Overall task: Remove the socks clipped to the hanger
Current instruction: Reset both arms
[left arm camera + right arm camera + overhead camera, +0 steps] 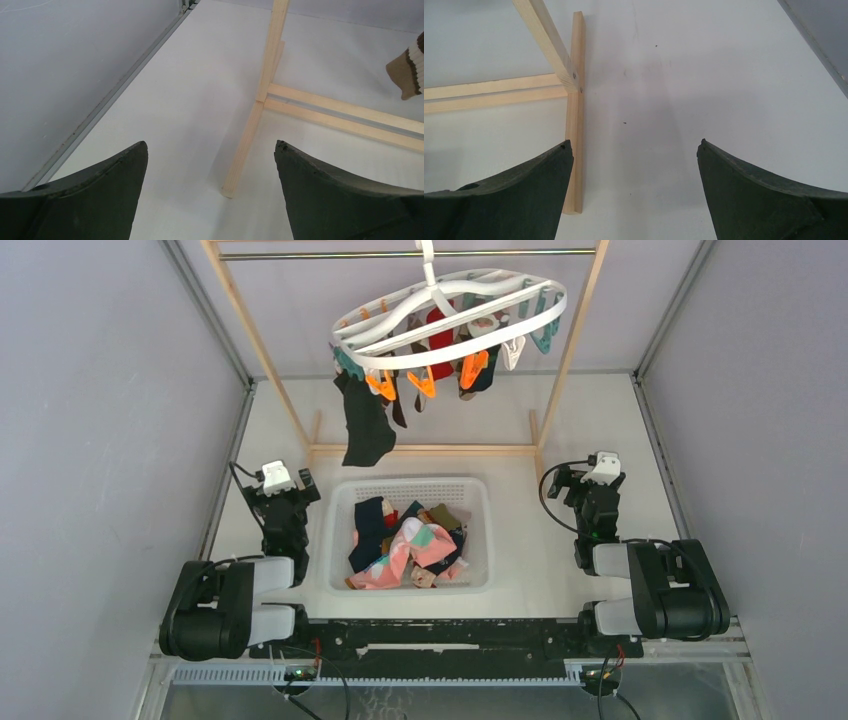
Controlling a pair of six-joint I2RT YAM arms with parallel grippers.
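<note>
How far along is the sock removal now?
Seemingly done: mixed-colour fabric socks lie piled in the white mesh basket. In hand: nothing; left gripper and right gripper stand open beside it. Remaining: a black sock and several others hang clipped on the white oval plastic hanger.

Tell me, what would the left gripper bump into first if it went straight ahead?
Probably the wooden rack's foot, lying on the table between the fingers of the open left gripper; depth is unclear.

wide-spread claw point(210, 145) near wooden rack point(271, 55)
</note>
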